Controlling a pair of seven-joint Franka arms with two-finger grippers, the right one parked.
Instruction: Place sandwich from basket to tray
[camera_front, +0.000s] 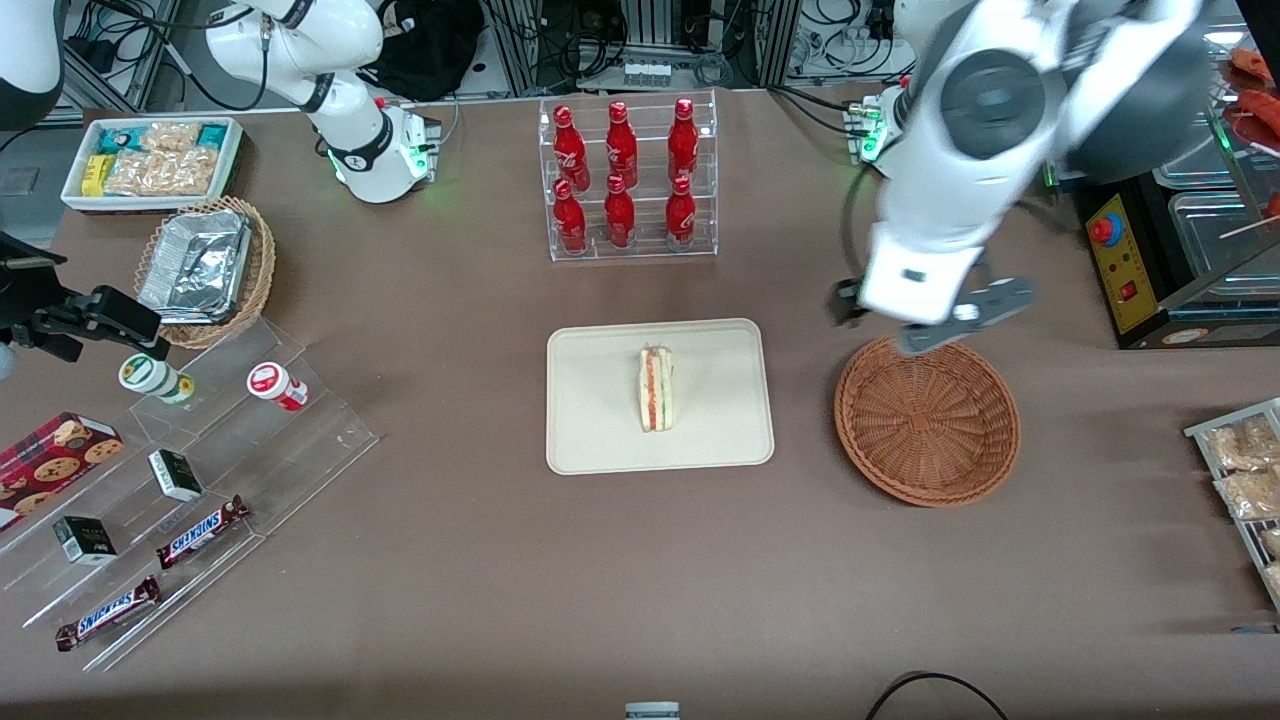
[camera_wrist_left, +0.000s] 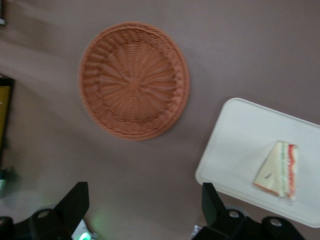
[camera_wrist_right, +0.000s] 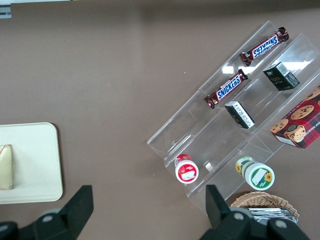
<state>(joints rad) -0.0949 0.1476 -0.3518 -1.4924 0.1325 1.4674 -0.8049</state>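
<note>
Front view: the small triangular white-bread sandwich (camera_front: 656, 388) with red-orange and green filling is seen lying at the centre of the frame, on the flat cream-beige rectangular tray (camera_front: 600, 440), its long axis running from the upper to the lower edge of the picture. The round reddish-brown woven wicker basket (camera_front: 927, 421) is seen at centre right with nothing in it. The left arm's gripper (camera_front: 935, 322) is held in the air above the basket's upper rim, well apart from the sandwich, which lies toward the middle of the frame from the jaws.

Left wrist view: the basket (camera_wrist_left: 134, 80) is shown bare inside, on the brown bench (camera_wrist_left: 250, 50). The sandwich (camera_wrist_left: 278, 169) is shown resting on the tray (camera_wrist_left: 240, 135). The dark fingertips (camera_wrist_left: 74, 202) are spread wide, released, with nothing between them.

Right wrist view: a corner of the tray (camera_wrist_right: 37, 160) and an edge of the sandwich (camera_wrist_right: 5, 166) are caught at lower left.

The placement is judged done; the sandwich is on the tray.
</note>
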